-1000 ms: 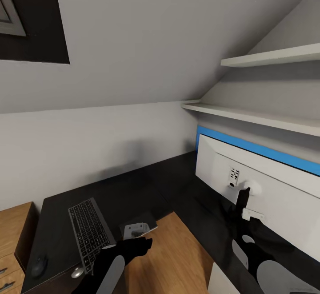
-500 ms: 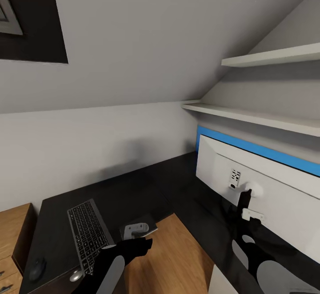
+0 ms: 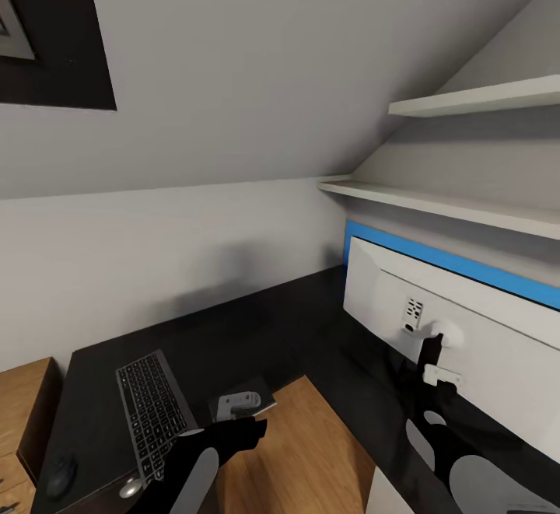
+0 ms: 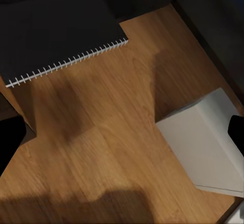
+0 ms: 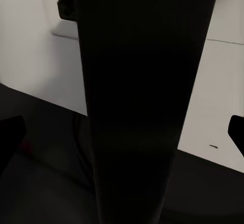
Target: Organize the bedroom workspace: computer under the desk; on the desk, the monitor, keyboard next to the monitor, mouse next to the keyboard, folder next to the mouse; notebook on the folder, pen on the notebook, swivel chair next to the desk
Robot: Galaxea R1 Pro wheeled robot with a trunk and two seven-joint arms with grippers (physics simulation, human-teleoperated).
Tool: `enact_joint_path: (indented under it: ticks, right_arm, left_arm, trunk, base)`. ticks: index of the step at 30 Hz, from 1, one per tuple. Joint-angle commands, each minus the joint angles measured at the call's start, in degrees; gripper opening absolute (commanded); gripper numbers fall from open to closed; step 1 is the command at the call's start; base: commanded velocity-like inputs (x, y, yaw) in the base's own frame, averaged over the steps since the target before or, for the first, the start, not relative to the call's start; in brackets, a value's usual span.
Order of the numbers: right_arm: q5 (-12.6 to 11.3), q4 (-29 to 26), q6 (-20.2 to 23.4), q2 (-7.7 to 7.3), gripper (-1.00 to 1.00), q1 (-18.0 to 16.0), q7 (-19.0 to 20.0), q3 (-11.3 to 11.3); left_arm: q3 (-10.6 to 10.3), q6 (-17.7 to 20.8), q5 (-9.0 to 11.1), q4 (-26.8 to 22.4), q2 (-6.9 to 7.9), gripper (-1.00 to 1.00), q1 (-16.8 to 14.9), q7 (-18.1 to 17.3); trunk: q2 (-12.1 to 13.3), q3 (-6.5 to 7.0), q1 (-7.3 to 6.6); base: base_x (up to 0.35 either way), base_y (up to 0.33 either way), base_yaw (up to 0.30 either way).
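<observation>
Up in the head view, the monitor [image 3: 467,327] stands on the desk [image 3: 257,335], back outward; the keyboard [image 3: 152,409] and mouse [image 3: 61,473] lie near the front edge. Left wrist: gripper [image 4: 122,137] wide, above a notebook [image 4: 56,31]. Right wrist: gripper [image 5: 124,127] wide around the stand [image 5: 142,102].

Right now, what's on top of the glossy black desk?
On the glossy black desk: slim grey keyboard, small black mouse, white-backed monitor. The left arm covers the near edge.
</observation>
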Motion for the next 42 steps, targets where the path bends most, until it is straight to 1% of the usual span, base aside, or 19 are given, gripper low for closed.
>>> enact_joint_path:
  ticks: [1,25,33,42]
  right_arm:
    - [-0.5,0.0,-0.3,0.0,1.0,-0.1,0.1,0.0]
    - [-0.5,0.0,-0.3,0.0,1.0,0.0,0.1,0.0]
    - [-0.5,0.0,-0.3,0.0,1.0,0.0,0.1,0.1]
    - [-0.5,0.0,-0.3,0.0,1.0,-0.1,0.1,0.0]
  left_arm:
    - [-0.1,0.1,0.6,0.0,0.0,1.0,-0.1,0.6]
    - [-0.1,0.1,0.6,0.2,-0.1,1.0,-0.1,0.5]
    - [-0.1,0.1,0.6,0.2,-0.1,1.0,-0.1,0.5]
    - [-0.1,0.1,0.6,0.2,-0.1,1.0,-0.1,0.5]
  trunk:
    - [-0.1,-0.1,0.02]
    - [-0.1,-0.1,0.02]
    - [-0.1,-0.1,0.02]
    - [-0.1,-0.1,0.02]
  base:
    - [0.011,0.0,0.0]
    - [0.021,-0.001,0.0]
    - [0.001,-0.111,0.0]
    - [0.0,-0.019,0.0]
